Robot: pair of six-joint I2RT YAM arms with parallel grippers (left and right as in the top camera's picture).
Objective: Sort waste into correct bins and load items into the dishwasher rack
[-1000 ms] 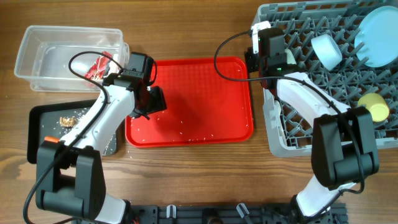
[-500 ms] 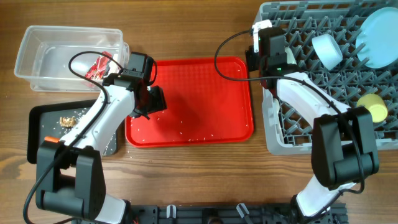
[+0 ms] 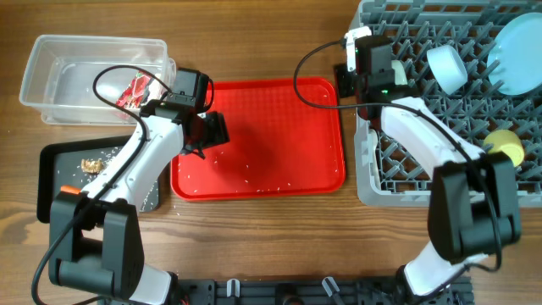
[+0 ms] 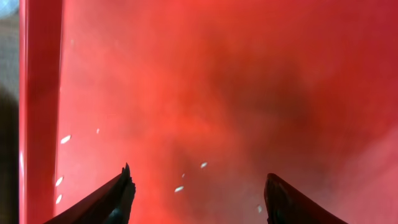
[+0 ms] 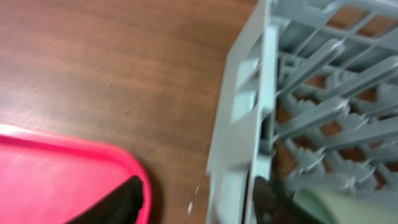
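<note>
My left gripper (image 3: pixel 209 131) (image 4: pixel 199 174) hangs open over the left part of the bright red tray (image 3: pixel 279 127), with white rice grains (image 4: pixel 179 188) on the tray below it and nothing between its fingers. My right gripper (image 3: pixel 348 80) (image 5: pixel 196 183) stands open astride the left wall (image 5: pixel 249 118) of the grey dishwasher rack (image 3: pixel 423 174), one finger outside by the tray's corner, one inside. The rack holds a pale blue plate (image 3: pixel 518 52), a white-blue bowl (image 3: pixel 445 69) and a yellow cup (image 3: pixel 506 144). The red-and-white wrapper (image 3: pixel 134 90) lies in the clear tub (image 3: pixel 51 85).
A shallow black tray (image 3: pixel 51 182) at the left holds brown food bits (image 3: pixel 91 163). More rice grains (image 3: pixel 246 180) are scattered along the red tray's front edge. Bare wooden table (image 5: pixel 124 68) lies between the red tray and the rack.
My right gripper's jaws have widened at the rack wall, and the rack has shifted slightly. The left gripper has edged a little farther back over the red tray.
</note>
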